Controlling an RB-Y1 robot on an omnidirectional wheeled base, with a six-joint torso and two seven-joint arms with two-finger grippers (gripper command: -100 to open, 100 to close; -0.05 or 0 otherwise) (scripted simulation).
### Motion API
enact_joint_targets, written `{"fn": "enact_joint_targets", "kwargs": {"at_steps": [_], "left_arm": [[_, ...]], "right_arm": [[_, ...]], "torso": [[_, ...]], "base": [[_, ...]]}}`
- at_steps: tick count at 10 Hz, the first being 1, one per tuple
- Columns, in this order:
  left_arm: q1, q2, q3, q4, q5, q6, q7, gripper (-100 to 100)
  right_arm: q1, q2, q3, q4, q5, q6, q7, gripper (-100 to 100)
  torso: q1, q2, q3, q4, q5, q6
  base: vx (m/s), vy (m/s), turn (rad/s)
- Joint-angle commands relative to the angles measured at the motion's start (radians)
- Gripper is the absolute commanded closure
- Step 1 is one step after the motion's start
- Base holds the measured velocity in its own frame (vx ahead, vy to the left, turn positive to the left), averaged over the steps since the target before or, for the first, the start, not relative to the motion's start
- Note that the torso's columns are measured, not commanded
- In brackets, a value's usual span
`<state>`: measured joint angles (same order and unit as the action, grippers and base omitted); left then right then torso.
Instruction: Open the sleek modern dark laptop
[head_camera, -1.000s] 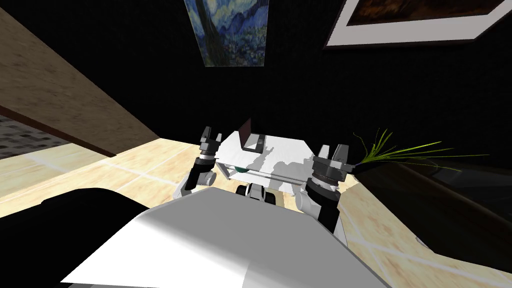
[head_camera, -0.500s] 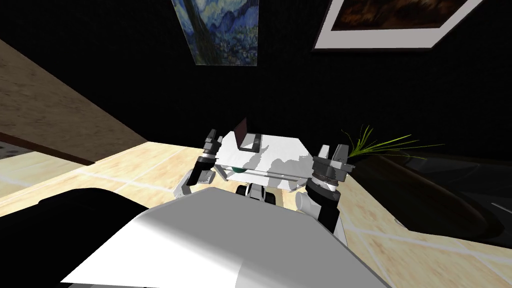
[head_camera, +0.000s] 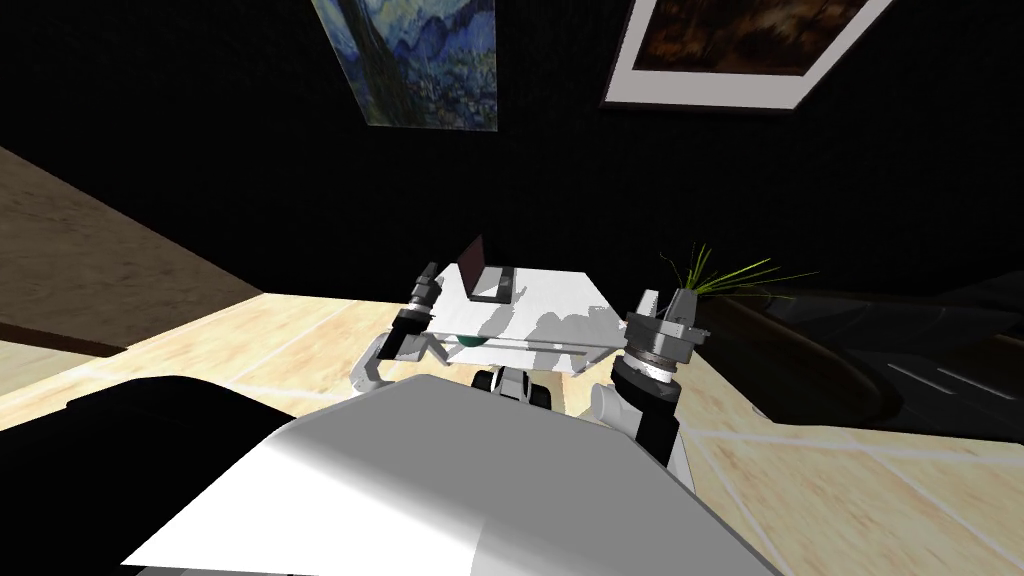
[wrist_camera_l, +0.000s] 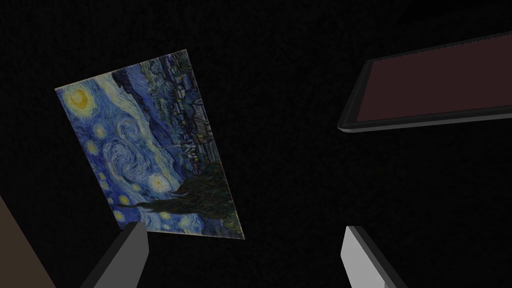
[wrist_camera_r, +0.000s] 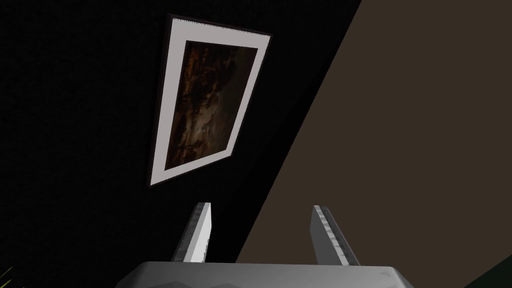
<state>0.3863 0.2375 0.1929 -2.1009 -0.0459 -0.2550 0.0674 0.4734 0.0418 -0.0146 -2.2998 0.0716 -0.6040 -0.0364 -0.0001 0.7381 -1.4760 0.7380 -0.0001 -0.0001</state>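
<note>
The dark laptop (head_camera: 487, 278) sits at the white bench's (head_camera: 560, 312) far left, lid (wrist_camera_l: 435, 90) part-raised. The left claw (head_camera: 430, 274) hangs released beside it, seemingly to push it wider; the right claw (head_camera: 667, 301) idles released.

Table, laptop and claws: positions.
One laptop (head_camera: 485, 276) on the table (head_camera: 560, 305), at its far left corner, just right of the left claw (head_camera: 429, 270); right claw (head_camera: 667, 300) at the table's near right corner, well apart from the laptop; plant (head_camera: 728, 276) right of and beyond that claw.
</note>
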Motion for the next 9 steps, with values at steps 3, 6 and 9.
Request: {"fn": "enact_joint_targets", "kwargs": {"at_steps": [3, 6, 9], "left_arm": [[-0.038, 0.044, 0.039, 0.08, -0.046, 0.119, -0.03, -100], [-0.058, 0.071, 0.058, 0.119, -0.065, 0.172, -0.042, -100], [-0.088, 0.113, 0.085, 0.175, -0.094, 0.249, -0.059, -100]], "right_arm": [[0.0, 0.0, 0.0, 0.0, 0.0, 0.0, 0.0, 0], [0.0, 0.0, 0.0, 0.0, 0.0, 0.0, 0.0, 0], [0.0, 0.0, 0.0, 0.0, 0.0, 0.0, 0.0, 0]], "torso": [[0.0, 0.0, 0.0, 0.0, 0.0, 0.0], [0.0, 0.0, 0.0, 0.0, 0.0, 0.0], [0.0, 0.0, 0.0, 0.0, 0.0, 0.0]], "base": [[-0.011, -0.015, -0.154], [-0.011, -0.015, -0.128], [-0.01, -0.013, -0.138]]}}
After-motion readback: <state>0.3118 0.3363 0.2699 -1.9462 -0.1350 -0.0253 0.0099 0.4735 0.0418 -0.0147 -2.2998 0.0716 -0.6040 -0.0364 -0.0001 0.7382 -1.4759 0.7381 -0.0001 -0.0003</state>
